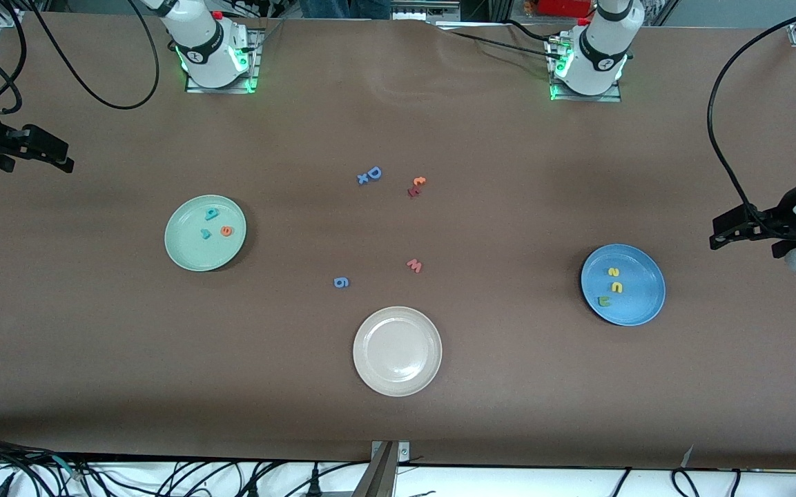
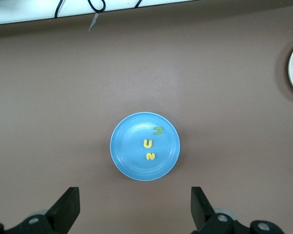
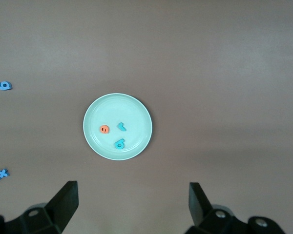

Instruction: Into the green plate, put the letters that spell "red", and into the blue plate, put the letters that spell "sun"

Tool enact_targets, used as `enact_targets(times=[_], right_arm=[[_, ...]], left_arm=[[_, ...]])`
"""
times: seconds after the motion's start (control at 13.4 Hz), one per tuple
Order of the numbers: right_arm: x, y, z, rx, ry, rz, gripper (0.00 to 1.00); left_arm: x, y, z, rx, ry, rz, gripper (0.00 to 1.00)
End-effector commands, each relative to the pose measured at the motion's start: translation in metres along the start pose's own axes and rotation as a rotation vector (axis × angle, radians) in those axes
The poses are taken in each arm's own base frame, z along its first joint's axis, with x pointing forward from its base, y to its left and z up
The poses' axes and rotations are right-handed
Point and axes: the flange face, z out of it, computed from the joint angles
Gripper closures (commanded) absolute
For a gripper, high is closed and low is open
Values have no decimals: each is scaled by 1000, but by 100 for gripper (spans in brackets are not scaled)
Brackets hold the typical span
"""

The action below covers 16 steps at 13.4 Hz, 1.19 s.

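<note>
We read the foam letters as the only writing on the table. Going across the front view from the right arm's end, the right gripper hangs over bare table with its fingers spread wide and empty. The green plate, pale mint and shallow-rimmed, holds the teal "d", the smaller teal "r" and the orange "e", all apart. Mid-table we see a blue "g", a blue capital "D" touching a small blue "x", the cream-white plate, and a pinkish-red "w". The blue plate carries the yellow "s", yellow arch and green arch. The left gripper hangs near that plate, wide and empty.
</note>
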Motion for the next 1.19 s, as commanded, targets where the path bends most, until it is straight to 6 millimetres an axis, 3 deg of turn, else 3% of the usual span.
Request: enact_targets(times=[0.0,0.22,1.12], right_arm=[[-3,1,-8,19,4,-4,0],[-3,2,-8,19,4,2,0],[-3,5,-7,21,3,2,0]], left_arm=[[0,1,-7,28,-3,-4,0],[-6,6,-24,24,19,4,0],[-5,9,-22,23,19,6,0]])
